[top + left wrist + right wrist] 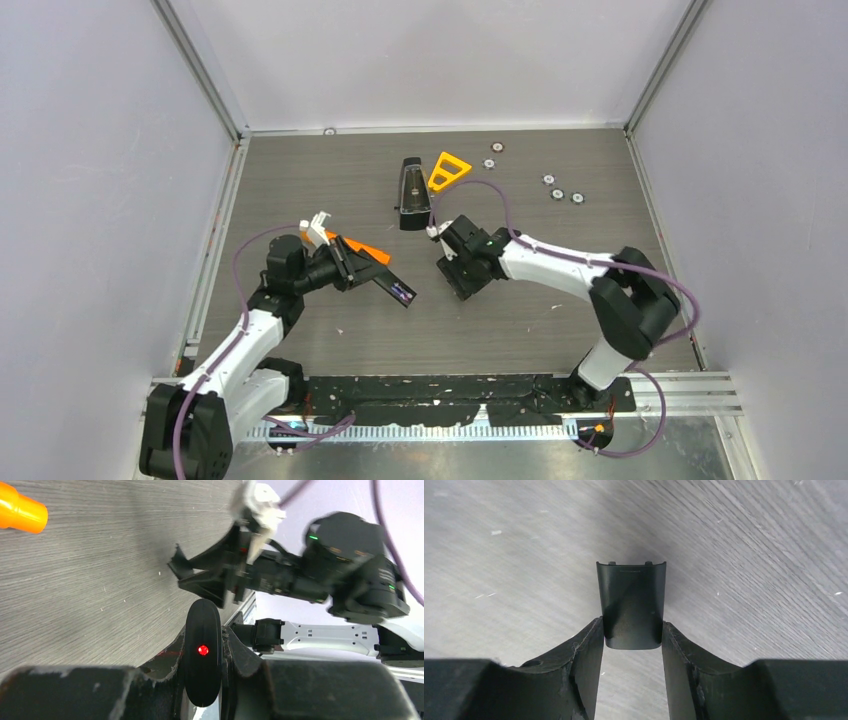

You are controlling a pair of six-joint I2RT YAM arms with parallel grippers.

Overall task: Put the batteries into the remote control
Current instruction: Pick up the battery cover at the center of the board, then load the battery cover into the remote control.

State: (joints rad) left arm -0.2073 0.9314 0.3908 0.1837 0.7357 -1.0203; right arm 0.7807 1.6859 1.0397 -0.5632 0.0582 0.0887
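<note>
Just at seven o'clock of table centre, the left gripper (350, 262) clamps the remote control (390, 285), purple batteries (402, 293) showing near its free end. At five o'clock, the right gripper (463, 283) pinches the battery cover (631, 600) by its sides, likely for refitting.

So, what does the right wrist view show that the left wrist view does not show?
Only the right wrist view: the black cover piece, held above the grey table, with the right gripper closed against its two sides. Only the left wrist view: the remote control seen end-on, with a red light lit on it, clamped in the left gripper; also an orange piece at the top left. Both: the table and the right gripper.
</note>
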